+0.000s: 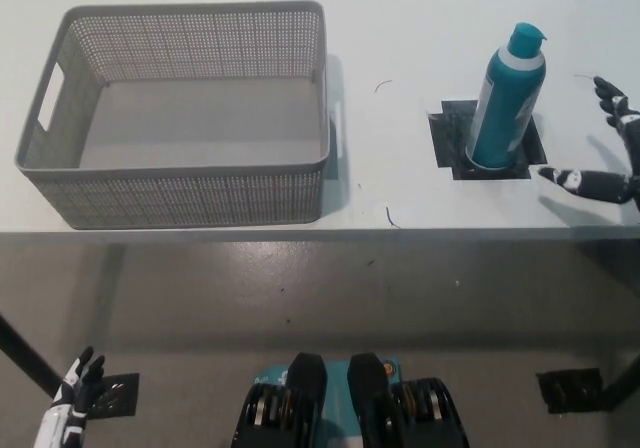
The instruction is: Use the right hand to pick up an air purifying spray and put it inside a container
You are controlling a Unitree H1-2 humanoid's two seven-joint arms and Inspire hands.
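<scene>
Teal cylindrical spray can (508, 98) with white band upright on a black square patch (486, 146), upper right of the white tabletop (420, 28); black right hand (607, 148) at right edge, fingers spread, holding nothing, near the can; grey perforated plastic basket (180, 208) upper left; white left hand (68, 408) idle bottom left, released.

Single head view, looking steeply down, white table (400, 8) filling upper half, floor (300, 288) below

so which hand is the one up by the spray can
The black right hand, open at the table's right edge beside the teal spray can. The white left hand hangs low, below the table.
</scene>
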